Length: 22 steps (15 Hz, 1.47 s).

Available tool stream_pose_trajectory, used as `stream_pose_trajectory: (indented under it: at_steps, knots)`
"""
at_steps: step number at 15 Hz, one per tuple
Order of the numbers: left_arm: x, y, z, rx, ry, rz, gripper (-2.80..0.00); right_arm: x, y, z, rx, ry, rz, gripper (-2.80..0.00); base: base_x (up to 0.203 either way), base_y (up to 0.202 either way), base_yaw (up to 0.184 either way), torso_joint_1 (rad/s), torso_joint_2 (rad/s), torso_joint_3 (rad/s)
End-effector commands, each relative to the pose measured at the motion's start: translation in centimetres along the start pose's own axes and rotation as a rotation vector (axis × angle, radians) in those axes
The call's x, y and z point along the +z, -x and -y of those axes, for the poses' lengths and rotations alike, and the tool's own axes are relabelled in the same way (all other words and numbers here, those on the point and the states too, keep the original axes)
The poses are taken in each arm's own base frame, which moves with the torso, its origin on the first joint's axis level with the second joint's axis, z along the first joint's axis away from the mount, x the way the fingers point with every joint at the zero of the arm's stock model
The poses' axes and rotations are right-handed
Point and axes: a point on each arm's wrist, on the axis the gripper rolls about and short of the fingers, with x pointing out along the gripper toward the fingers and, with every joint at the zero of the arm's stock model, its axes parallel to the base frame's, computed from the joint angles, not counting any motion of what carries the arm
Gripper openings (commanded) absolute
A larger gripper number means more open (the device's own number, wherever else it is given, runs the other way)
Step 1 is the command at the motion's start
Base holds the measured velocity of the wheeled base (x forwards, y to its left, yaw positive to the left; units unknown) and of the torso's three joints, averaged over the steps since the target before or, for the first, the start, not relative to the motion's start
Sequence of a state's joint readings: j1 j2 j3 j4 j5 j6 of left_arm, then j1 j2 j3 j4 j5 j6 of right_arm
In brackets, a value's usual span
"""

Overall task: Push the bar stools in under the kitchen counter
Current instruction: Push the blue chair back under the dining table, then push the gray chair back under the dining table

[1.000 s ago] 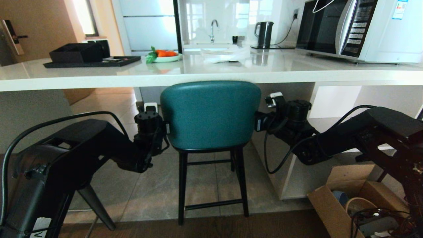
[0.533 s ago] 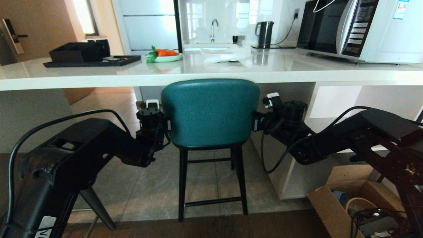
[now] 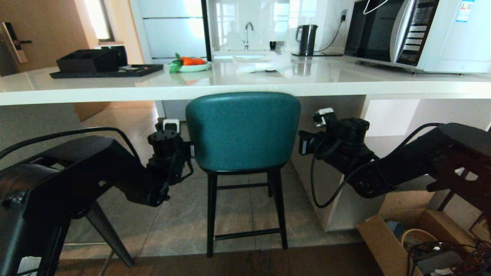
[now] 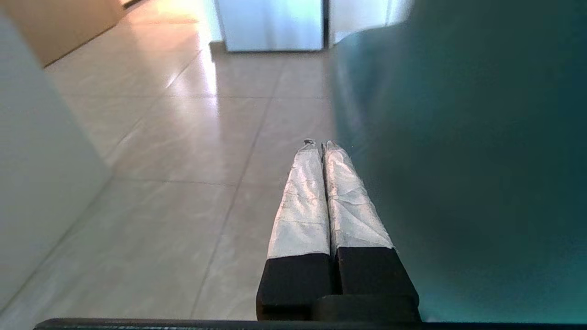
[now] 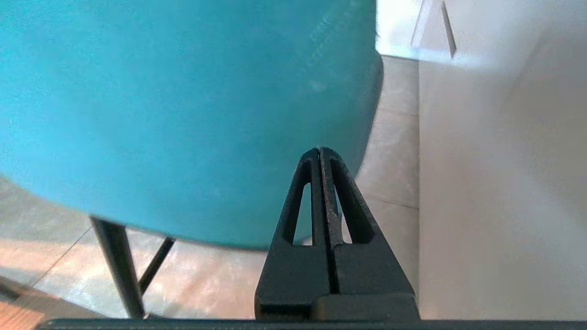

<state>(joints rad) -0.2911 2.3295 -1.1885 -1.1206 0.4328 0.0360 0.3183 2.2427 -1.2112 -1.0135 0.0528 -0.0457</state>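
Both closed grippers, left gripper [image 4: 319,145] and right gripper [image 5: 320,151], flank the teal stool [image 3: 243,132], with the kitchen counter [image 3: 245,91] lying straight beyond

Light: bright daylight from the far window [image 3: 98,19]
Glare: on the kitchen counter [image 3: 245,78]
Blur: close teal stool [image 4: 458,137] soft

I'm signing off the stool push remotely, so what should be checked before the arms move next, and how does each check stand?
1. Left hand shut, beside the teal stool: ok.
2. Right hand shut, at the stool's other side: ok.
3. Hands touching the backrest: cannot tell.
4. Stool back reaches the kitchen counter edge, seat under it: ok.
5. Stool legs flat on the floor: ok.
6. Second stool pushed in: cannot tell, only partly in view.
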Motion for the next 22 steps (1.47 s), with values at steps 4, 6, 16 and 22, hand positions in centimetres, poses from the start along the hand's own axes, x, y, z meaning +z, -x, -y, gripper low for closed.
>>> stream_pose_trajectory:
  at_steps: [4, 6, 16, 22]
  knots:
    - [6.0, 8.7, -2.8, -0.078, 0.043, 0.099, -2.80, 4.5, 7.8, -0.3, -0.020, -0.055, 0.055, -2.80, 0.000, 0.000, 0.000, 0.000, 0.00, 0.000]
    - [9.4, 13.6, -4.0, -0.138, 0.063, 0.165, -2.80, 6.7, 11.9, -0.5, -0.041, -0.059, 0.105, -2.80, 0.000, 0.000, 0.000, 0.000, 0.00, 0.000]
    - [14.2, 30.8, -14.5, 0.000, 0.048, 0.325, -2.80, 9.8, 30.4, -0.7, -0.207, -0.076, 0.272, -2.80, 0.000, 0.000, 0.000, 0.000, 0.00, 0.000]
    - [15.7, 38.4, -19.0, 0.295, -0.042, 0.515, -2.80, 10.6, 40.4, -0.5, -0.393, -0.026, 0.330, -2.80, 0.000, 0.000, 0.000, 0.000, 0.00, 0.000]
